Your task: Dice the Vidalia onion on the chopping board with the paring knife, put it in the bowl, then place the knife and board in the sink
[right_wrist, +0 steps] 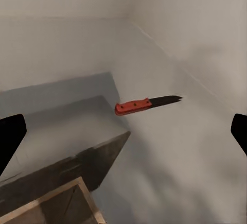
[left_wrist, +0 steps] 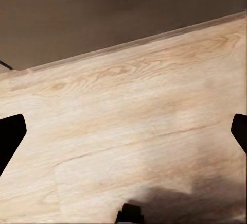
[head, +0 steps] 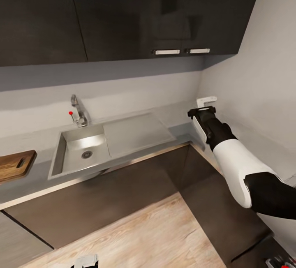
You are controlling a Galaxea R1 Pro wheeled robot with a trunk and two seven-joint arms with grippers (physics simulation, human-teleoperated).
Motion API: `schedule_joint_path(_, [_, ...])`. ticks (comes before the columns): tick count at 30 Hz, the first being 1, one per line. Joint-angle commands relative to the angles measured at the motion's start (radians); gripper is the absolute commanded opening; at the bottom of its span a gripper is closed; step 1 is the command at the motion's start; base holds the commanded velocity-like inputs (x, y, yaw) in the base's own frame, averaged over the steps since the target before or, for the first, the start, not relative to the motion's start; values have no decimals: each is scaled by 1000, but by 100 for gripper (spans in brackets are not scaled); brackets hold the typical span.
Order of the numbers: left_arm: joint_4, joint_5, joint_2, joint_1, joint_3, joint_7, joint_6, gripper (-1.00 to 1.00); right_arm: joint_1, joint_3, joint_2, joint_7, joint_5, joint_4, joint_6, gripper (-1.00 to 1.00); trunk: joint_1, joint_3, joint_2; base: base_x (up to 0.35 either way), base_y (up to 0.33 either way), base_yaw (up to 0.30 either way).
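Head view: high, looking forward and down over the countertop [head: 37,169] corner, taking in the sink [head: 82,149] and the right arm. Right wrist view: close above the same corner of the slab, facing the walls, with the paring knife [right_wrist: 146,103] ahead. Left wrist view: aimed down at the wood floor [left_wrist: 134,136] by the dark cabinet front [left_wrist: 103,13], floor also shown in the head view.

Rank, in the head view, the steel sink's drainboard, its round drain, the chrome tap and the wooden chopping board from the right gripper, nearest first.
1. Flat steel drainboard, just to the left of the right gripper.
2. Chrome tap with red knob, at the wall.
3. Round drain, in the basin; close to the tap's rank.
4. Brown wood-grain chopping board, far left edge.
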Motion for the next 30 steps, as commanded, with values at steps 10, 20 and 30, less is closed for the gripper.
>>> schedule_joint_path(10, [4,42,2,-2,2,-2,7,100,1,5,1,-1,6,-1,9,100,1,-2,-2,223,-194,0])
schedule_joint_path(20, [4,69,3,-2,5,-2,22,100,9,4,1,-1,6,-1,9,100,1,-2,-2,196,-165,0])
schedule_joint_path(30, [6,98,3,-2,5,-2,24,100,24,3,1,-3,6,-1,8,100,1,-2,-2,14,-12,0])
